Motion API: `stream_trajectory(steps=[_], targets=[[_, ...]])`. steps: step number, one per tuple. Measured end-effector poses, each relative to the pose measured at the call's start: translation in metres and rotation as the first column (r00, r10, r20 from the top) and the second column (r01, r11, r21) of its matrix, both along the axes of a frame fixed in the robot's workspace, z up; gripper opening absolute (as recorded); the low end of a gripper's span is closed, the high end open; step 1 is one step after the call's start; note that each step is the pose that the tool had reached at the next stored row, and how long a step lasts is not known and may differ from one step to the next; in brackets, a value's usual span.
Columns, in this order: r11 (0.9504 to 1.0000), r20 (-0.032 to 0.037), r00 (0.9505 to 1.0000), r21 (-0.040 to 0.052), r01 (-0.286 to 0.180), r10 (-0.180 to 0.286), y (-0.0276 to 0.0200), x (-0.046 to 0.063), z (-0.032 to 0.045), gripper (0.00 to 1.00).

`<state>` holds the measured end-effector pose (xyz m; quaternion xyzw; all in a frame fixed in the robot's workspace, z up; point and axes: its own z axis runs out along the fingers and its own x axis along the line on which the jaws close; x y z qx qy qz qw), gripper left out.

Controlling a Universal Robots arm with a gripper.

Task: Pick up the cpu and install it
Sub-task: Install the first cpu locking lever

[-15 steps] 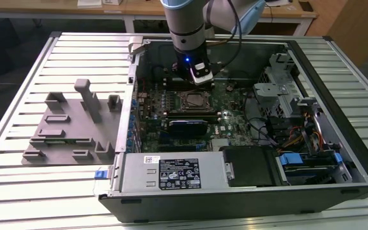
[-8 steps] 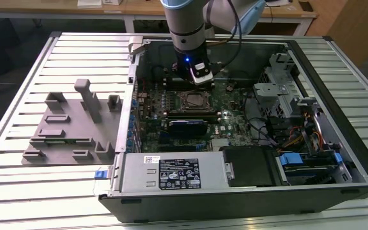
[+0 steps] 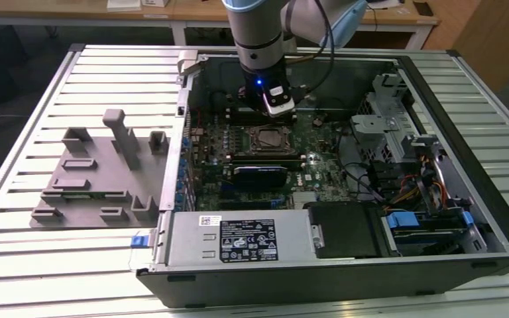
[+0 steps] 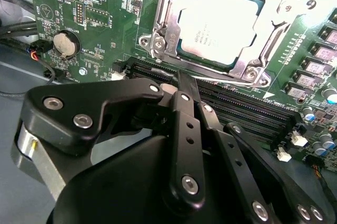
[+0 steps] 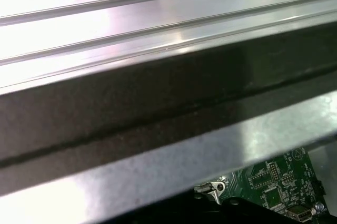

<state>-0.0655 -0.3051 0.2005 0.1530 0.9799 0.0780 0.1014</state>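
The slatted metal tabletop [image 3: 122, 73] carries an open computer case [image 3: 343, 278] lying on its side, so the motherboard [image 3: 210, 142] faces up and can be reached from above. Just beside the case, on the exterior view's left, a grey fixture block [image 3: 95, 179] stands on the tabletop, and I can make out no chip on it. The arm comes down inside the case close to its far wall [image 5: 158, 108], which limits room on that side, while drive bays and cables crowd the exterior view's right. The gripper [image 3: 277, 106] hangs over the board just beyond the socket frame [image 4: 163, 29]. In the second wrist view its fingers are drawn narrow to a single tip [image 4: 188, 83] with nothing between them, poised above the memory slots [image 4: 247, 111]. The cpu [image 4: 218, 21] lies flat within the socket frame, level and square to it, so it appears already seated. The metal frame borders it on all sides, and open space above it gives a clear vertical approach. A coin battery [image 4: 66, 45] sits well apart.
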Motion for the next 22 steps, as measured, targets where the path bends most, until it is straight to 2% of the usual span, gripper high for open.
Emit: stream_trajectory(steps=[2,3,4,6,22], targets=[[1.0000,-0.0001,1.0000,-0.0008,0.001,-0.001,0.0000,0.0000,0.0000,0.11],[0.9999,-0.0001,0.9999,-0.0082,0.012,-0.012,0.0008,0.0000,-0.0002,0.11],[0.9999,0.0000,0.9999,-0.0084,0.012,-0.012,0.0008,0.0000,-0.0002,0.11],[0.9996,0.0000,0.9998,-0.0154,0.022,-0.022,0.0013,0.0000,-0.0004,0.11],[0.9993,0.0002,0.9995,-0.0209,0.030,-0.030,0.0017,0.0000,-0.0005,0.11]])
